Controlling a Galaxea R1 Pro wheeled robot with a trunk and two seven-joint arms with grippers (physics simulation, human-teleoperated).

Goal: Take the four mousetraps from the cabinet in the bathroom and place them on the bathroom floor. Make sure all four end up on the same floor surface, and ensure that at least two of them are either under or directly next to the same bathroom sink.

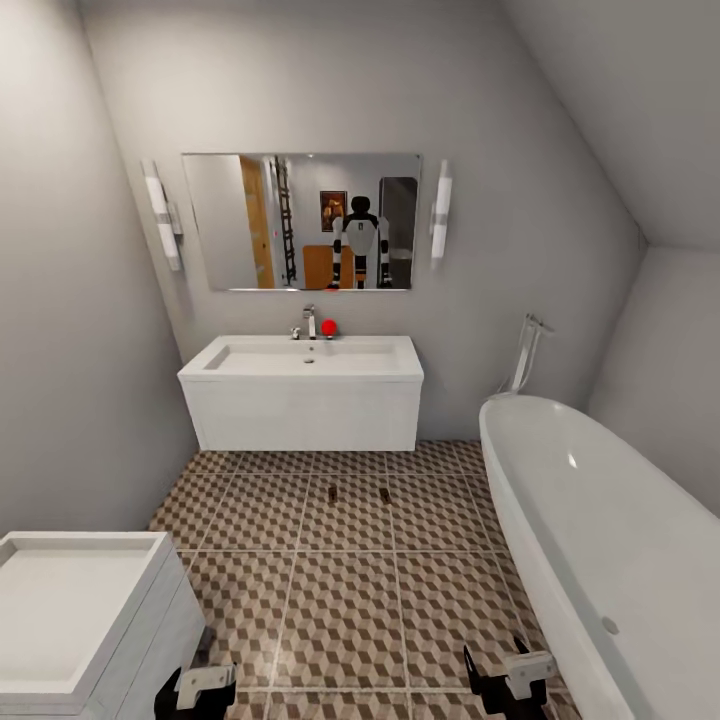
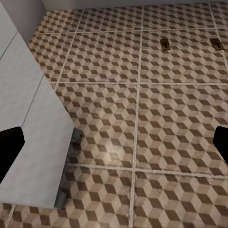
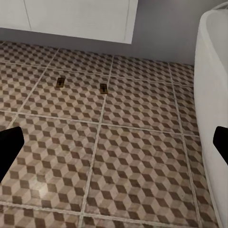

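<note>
Both claws empty; two mousetraps (image 1: pixel 358 494) on bathroom floor (image 1: pixel 340 600).

Black left end effector (image 1: pixel 196 692), right end effector (image 1: pixel 510 682), pale bracket atop each; fingertips apparently black.

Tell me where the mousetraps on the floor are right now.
In the head view, two mousetraps lie side by side on the patterned floor tiles, just in front of the white wall-hung sink vanity, left of the bathtub.
</note>
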